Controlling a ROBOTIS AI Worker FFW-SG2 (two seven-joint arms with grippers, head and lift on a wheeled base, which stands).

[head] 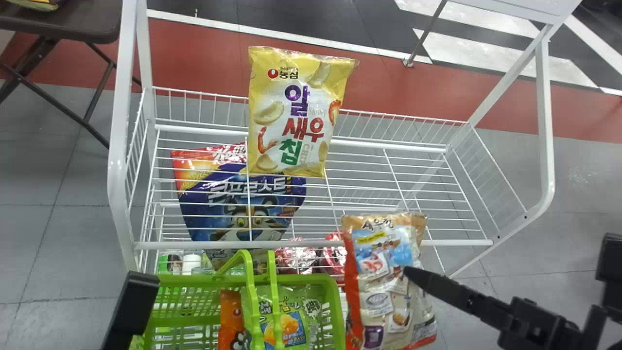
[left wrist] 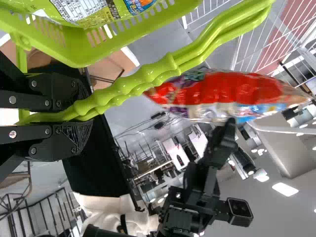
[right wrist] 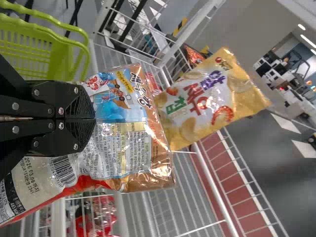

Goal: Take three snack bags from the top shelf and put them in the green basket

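Note:
In the head view my right gripper (head: 413, 276) is shut on a red-and-beige snack bag (head: 384, 291), held upright just right of the green basket (head: 335, 301). The right wrist view has this gripper (right wrist: 93, 119) pinching the bag (right wrist: 123, 143) by its middle. My left gripper (head: 133, 306) is at the lower left in the head view; its wrist view has this gripper (left wrist: 88, 116) clamped on the basket's handles (left wrist: 143, 84). An orange bag (head: 230, 316) and a green bag (head: 289, 321) lie in the basket. A yellow snack bag (head: 291, 112) stands on the top shelf (head: 369, 146).
Below the top wires, a blue cereal bag (head: 238, 204) and red-wrapped items (head: 296, 257) occupy a lower level. The rack's white front rail (head: 311, 244) runs behind the basket and the held bag. A dark table (head: 63, 22) stands at the far left.

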